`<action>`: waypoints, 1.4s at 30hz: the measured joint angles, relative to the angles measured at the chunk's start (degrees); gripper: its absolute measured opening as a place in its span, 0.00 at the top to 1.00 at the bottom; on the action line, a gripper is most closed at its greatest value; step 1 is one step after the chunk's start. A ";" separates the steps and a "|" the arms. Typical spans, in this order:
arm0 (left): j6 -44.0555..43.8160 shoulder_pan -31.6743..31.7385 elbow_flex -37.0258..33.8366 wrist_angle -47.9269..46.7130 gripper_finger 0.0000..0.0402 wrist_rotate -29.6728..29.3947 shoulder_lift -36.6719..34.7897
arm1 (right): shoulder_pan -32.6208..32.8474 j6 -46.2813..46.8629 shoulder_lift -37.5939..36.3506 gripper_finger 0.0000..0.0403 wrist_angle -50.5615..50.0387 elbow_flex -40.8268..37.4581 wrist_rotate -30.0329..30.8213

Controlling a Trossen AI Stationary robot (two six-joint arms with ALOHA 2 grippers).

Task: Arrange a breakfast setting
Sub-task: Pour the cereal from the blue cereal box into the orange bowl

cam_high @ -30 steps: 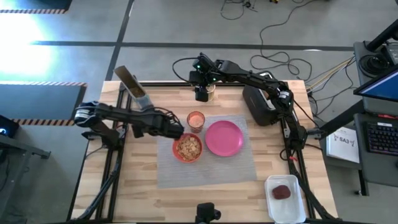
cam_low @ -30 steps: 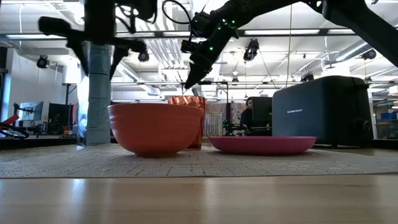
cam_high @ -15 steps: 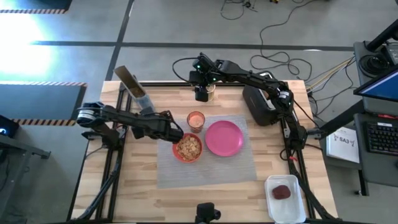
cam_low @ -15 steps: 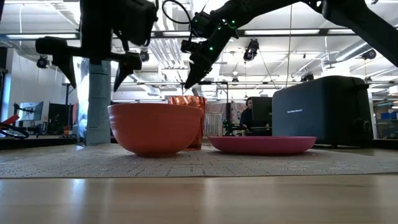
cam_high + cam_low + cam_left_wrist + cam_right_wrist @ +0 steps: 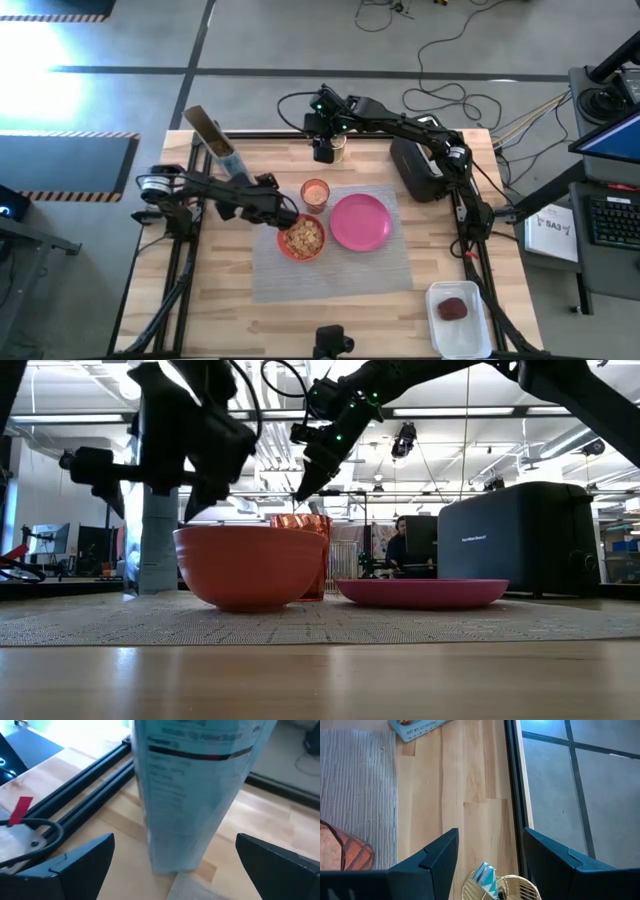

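On the grey placemat (image 5: 335,262) stand a red-orange bowl (image 5: 302,238) holding cereal, a small orange cup (image 5: 315,192) and a pink plate (image 5: 360,222). A tall cereal box (image 5: 192,790) stands upright on the wood off the mat's far left corner. My left gripper (image 5: 262,190) hovers open beside the bowl. It faces the box, with a finger on either side of the box's foot and apart from it. My right gripper (image 5: 325,150) hangs open at the far edge above a gold wire holder (image 5: 502,890). A dark-red item (image 5: 453,309) lies in a white tray.
A black toaster (image 5: 418,168) stands at the far right of the mat. The white tray (image 5: 462,325) sits at the near right corner. Black frame rails (image 5: 95,775) run along the table's left and far edges. Bare wood lies near the front edge.
My left gripper has opened, let go of the cereal box and backed off a little, lower down. The right arm and the things on the mat have kept still.
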 joint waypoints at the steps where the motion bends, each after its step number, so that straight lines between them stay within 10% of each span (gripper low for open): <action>1: -0.49 0.24 0.02 0.03 0.01 -0.70 0.59 | 0.00 0.00 0.00 0.48 0.05 0.00 0.02; 13: -3.70 3.69 -0.01 -1.26 0.04 -4.50 5.82 | -0.01 0.00 0.00 0.48 0.11 0.00 0.00; 31: -5.10 4.64 -1.73 -1.98 0.57 -6.16 7.94 | 0.00 0.00 0.00 0.48 0.13 0.00 0.00; 42: -3.59 1.95 -6.54 -1.99 0.59 0.49 1.75 | 0.00 0.00 0.00 0.48 0.11 0.00 0.00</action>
